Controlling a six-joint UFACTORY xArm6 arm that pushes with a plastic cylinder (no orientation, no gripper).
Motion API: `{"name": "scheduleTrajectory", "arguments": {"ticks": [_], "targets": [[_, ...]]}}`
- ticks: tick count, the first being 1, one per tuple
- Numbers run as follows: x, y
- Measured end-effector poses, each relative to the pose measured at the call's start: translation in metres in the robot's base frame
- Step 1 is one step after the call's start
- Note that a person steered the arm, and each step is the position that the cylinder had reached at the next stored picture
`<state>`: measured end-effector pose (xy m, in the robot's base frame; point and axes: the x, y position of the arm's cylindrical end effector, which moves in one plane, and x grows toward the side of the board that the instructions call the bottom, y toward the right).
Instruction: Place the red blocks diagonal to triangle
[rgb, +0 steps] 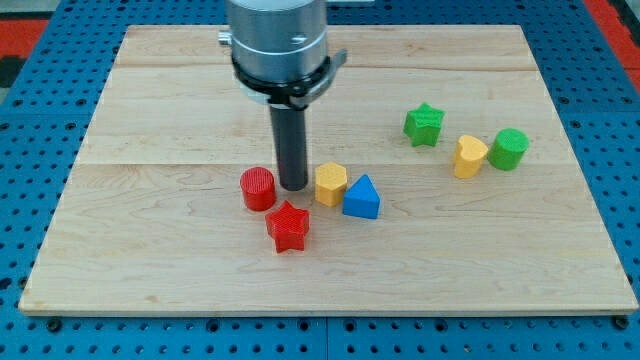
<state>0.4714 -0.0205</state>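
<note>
A red cylinder (258, 189) and a red star (288, 226) lie left of centre on the wooden board (150, 250). A blue triangle (362, 198) sits to their right, touching a yellow hexagon (330, 184). My tip (293, 186) stands on the board between the red cylinder and the yellow hexagon, just above the red star in the view. The red star lies below and to the left of the blue triangle.
At the view's right stand a green star (424, 124), a yellow heart-shaped block (469, 156) and a green cylinder (509, 149). The arm's silver body (278, 45) hangs over the board's top middle. A blue pegboard (40, 120) surrounds the board.
</note>
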Motion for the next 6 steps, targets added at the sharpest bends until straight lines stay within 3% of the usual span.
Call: {"name": "scheduleTrajectory", "arguments": {"ticks": [2,4,6], "targets": [[-0.024,-0.09],[0.011,-0.005],[0.05,0.007]]}}
